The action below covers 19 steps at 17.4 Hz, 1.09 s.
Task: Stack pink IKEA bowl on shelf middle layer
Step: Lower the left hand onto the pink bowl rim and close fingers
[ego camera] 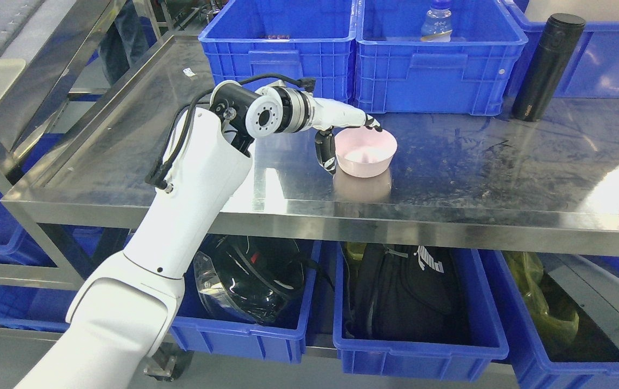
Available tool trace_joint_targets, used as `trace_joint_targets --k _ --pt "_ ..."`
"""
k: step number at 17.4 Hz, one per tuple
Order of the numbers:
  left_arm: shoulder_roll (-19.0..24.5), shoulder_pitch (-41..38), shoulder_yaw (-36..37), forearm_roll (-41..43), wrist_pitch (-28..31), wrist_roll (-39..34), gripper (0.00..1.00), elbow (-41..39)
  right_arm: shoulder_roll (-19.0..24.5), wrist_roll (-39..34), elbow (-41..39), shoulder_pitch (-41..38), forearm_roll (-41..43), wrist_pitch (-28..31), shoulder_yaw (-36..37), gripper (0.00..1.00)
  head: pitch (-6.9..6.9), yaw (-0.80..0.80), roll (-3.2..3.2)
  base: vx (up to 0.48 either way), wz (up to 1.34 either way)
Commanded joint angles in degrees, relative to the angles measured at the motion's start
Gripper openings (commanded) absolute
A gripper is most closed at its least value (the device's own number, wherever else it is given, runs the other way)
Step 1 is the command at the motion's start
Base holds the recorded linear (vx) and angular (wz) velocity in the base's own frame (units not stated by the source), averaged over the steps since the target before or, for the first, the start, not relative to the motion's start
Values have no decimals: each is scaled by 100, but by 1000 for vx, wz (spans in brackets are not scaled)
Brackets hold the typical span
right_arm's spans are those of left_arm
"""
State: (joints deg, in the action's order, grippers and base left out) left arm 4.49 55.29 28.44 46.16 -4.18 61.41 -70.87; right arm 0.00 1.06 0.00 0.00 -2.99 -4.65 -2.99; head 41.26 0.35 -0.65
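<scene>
One white arm comes in from the lower left, and its left hand (348, 132) is open at the near-left rim of one pink bowl (366, 154), fingers over the edge, thumb outside. The bowl sits upright on the steel shelf (477, 162). Behind stand two blue bins (279, 59) (the right one holds a bottle (437, 21)), then one black flask (547, 67).

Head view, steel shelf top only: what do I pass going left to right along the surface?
Left robot hand open at the rim of the pink bowl → black thermos bottle standing upright near the right. Blue bins line the back edge behind them.
</scene>
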Motion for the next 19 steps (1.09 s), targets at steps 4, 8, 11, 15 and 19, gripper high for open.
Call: trace_joint_targets --k 4,8,11,15,19 --pt "-349 166 162 16 -399 -24 87 1136 -100 0 -100 -26 0 -1 0 100 0 0 0 0 0" --pt "-349 184 154 217 -435 -33 85 1303 -100 0 -100 -26 0 -1 0 100 0 0 0 0 0" --pt "-349 254 154 253 -444 -59 84 1426 -100 0 -100 -26 0 -1 0 100 0 0 0 0 0" --pt "-349 289 57 253 -750 -199 83 1795 -100 0 -100 -26 0 -1 0 100 0 0 0 0 0" --pt "-349 472 -109 218 -1111 -393 82 1884 -100 0 -100 -17 0 -1 0 100 0 0 0 0 0"
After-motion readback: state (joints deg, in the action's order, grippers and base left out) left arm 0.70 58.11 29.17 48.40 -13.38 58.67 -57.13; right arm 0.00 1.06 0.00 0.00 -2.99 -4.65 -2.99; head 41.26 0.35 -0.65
